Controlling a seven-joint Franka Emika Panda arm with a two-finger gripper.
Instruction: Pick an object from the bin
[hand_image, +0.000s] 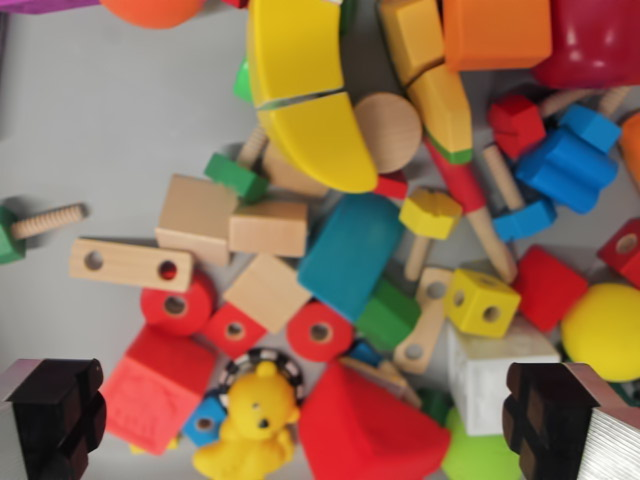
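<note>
Black fingers (55, 415) of the gripper (300, 420) stood wide apart at the lower corners of the wrist view, looking straight down at the grey bin floor (110, 130), holding nothing. Between them lay one yellow bear (255, 425). Above it lay two red rings (178, 303), one teal block (350, 255) and one yellow cube (482, 300).
</note>
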